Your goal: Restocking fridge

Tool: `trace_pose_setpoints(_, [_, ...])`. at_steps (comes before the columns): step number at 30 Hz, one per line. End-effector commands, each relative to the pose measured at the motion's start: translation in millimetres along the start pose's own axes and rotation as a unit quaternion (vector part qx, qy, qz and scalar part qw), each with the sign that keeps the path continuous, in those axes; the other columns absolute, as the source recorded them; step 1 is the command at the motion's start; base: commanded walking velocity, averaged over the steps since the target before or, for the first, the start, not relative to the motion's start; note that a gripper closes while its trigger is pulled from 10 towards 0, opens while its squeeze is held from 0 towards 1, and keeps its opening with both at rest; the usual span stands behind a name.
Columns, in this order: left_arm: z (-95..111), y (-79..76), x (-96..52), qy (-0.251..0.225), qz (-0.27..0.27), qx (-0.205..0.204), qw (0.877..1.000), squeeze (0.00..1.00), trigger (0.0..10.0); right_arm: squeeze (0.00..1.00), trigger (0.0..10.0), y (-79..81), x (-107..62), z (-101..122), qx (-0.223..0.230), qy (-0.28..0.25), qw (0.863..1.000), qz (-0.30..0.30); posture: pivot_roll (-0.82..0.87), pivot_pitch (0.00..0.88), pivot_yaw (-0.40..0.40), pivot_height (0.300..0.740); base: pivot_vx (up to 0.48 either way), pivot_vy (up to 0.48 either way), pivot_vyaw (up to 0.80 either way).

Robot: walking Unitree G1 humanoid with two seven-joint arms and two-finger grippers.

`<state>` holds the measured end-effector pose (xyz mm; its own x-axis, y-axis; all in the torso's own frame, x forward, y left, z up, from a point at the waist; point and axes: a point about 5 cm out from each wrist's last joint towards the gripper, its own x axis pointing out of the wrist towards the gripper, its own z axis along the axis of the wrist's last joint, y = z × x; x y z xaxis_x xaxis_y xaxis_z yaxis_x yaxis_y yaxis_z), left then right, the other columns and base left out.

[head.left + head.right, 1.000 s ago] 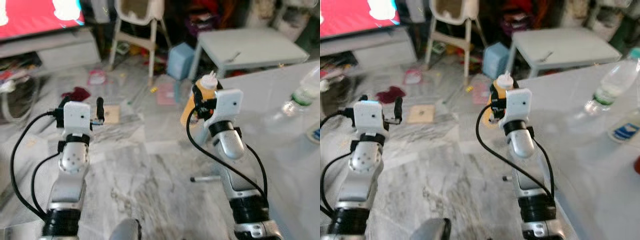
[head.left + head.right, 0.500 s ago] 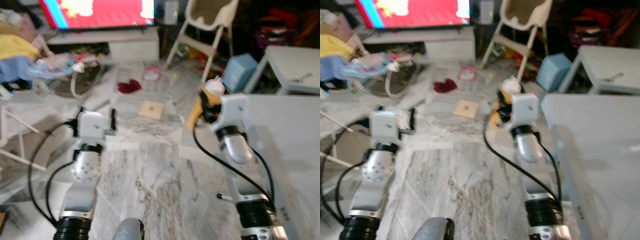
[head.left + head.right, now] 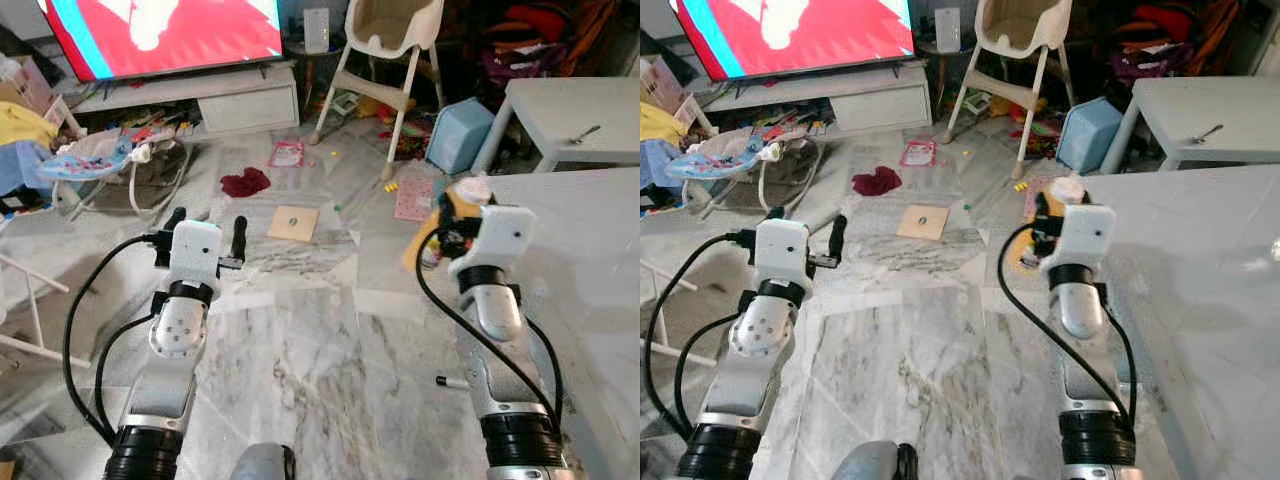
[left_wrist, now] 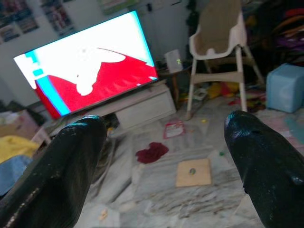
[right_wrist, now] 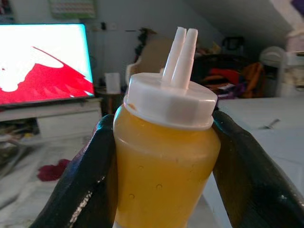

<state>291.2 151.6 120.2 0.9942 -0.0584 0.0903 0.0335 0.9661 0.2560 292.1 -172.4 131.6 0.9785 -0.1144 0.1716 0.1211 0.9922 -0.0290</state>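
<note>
Grey-veined marble floor point(image 3: 310, 370) strewn with toys, red-screened television point(image 3: 160, 35) on a low white cabinet point(image 3: 200, 100), white high chair point(image 3: 385, 40) beyond, pale table point(image 3: 1200, 270) at the right, yellow squeeze bottle point(image 5: 164, 161) held upright, pinched by the right gripper point(image 5: 164, 190), left gripper point(image 4: 161, 156) spread wide, raised over the floor

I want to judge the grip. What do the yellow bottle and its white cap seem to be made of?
The bottle looks like soft translucent plastic: yellow content shows through its smooth, slightly glossy wall. Its cap looks like opaque white plastic, matte, with moulded facets and twin nozzles. The right gripper clamps it.
</note>
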Motion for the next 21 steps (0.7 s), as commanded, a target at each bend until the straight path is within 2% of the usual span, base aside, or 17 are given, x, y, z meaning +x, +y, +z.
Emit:
trace_pose_setpoints(1, [-1,3.1,1.8,0.004,0.003,0.003,1.0,0.0,10.0,0.0,10.0,1.4,0.8,9,-0.006,-0.02,1.0,-0.001,0.01,0.0,0.091,0.74,0.0,0.0,0.0])
trace_pose_setpoints(4, [0,5.4,1.3,0.003,0.015,-0.001,1.0,0.0,10.0,0.0,10.0,4.9,3.8,6,-0.046,-0.003,0.999,0.005,0.01,0.0,0.081,0.74,0.0,0.0,0.0])
trace_pose_setpoints(5, [-1,5.7,0.4,0.004,0.017,-0.002,1.0,0.0,10.0,0.0,10.0,7.3,4.6,5,-0.046,-0.002,0.999,0.016,0.01,0.0,0.065,0.74,0.0,0.0,0.0])
trace_pose_setpoints(6, [-3,4.9,-2.6,0.007,0.018,-0.001,1.0,0.0,10.0,0.0,10.0,12.4,4.6,1,-0.003,0.013,0.999,0.034,0.02,0.0,0.056,0.74,0.0,0.0,0.0])
trace_pose_setpoints(8, [-5,4.6,-6.3,0.011,0.022,-0.001,1.0,0.0,10.0,0.0,10.0,11.0,4.7,-3,0.002,0.021,1.0,0.018,0.02,0.0,0.05,0.74,0.0,0.0,0.0])
trace_pose_setpoints(9, [-7,5.0,-8.8,0.016,0.027,-0.001,1.0,0.0,10.0,0.0,10.0,11.0,4.0,-5,-0.022,0.021,0.999,0.019,0.03,0.0,0.04,0.74,0.0,0.0,0.0])
trace_pose_setpoints(11, [-10,6.7,-10.9,0.021,0.033,-0.001,0.999,0.0,10.0,0.0,10.0,16.0,1.2,-6,-0.009,0.025,0.998,0.053,0.03,0.0,0.032,0.74,0.0,0.0,0.0])
trace_pose_setpoints(14, [-15,9.8,-13.0,0.032,0.042,-0.002,0.999,0.0,10.0,0.0,10.0,16.8,-0.9,-6,-0.006,0.02,0.999,0.044,0.03,0.0,0.026,0.74,0.0,0.0,0.0])
trace_pose_setpoints(17, [-19,17.0,-16.4,0.043,0.066,-0.006,0.997,0.0,10.0,0.0,10.0,17.7,-0.2,-3,-0.025,0.008,0.999,0.042,0.03,0.0,0.018,0.74,0.0,0.0,0.0])
trace_pose_setpoints(21, [-22,27.9,-29.2,0.049,0.075,0.01,0.996,0.0,10.0,0.0,10.0,11.8,-1.7,0,-0.017,0.006,0.999,0.039,0.03,0.0,0.013,0.74,0.0,0.0,0.8])
